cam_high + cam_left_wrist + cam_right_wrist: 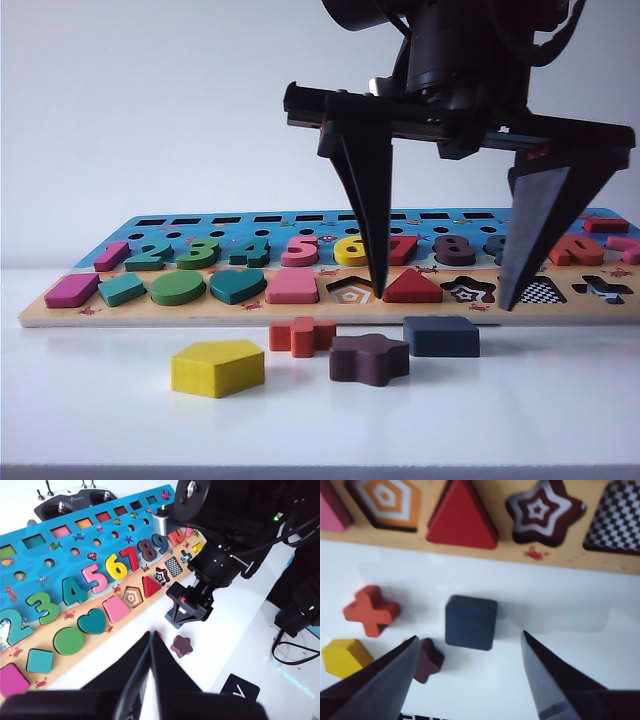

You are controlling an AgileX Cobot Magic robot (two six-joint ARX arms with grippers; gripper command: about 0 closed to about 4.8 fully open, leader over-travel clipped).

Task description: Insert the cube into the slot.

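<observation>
The cube (441,336) (470,622), a flat navy square block, lies on the white table just in front of the puzzle board (200,312). The slot (541,292) (615,517) (173,566), a square cut-out with a checkerboard floor, is near the board's right end, beside the star cut-out (542,511). My right gripper (443,295) (469,636) hangs open above the cube, one finger on each side, touching nothing. My left gripper (151,634) is shut and empty over the table, short of the board's near edge. In the left wrist view the right arm partly hides the cube.
Loose on the table near the cube are a brown star block (368,358) (427,659) (181,646), a red cross block (301,335) (370,610) and a yellow pentagon block (217,367) (345,656). A red triangle (462,517) fills the cut-out left of the star cut-out.
</observation>
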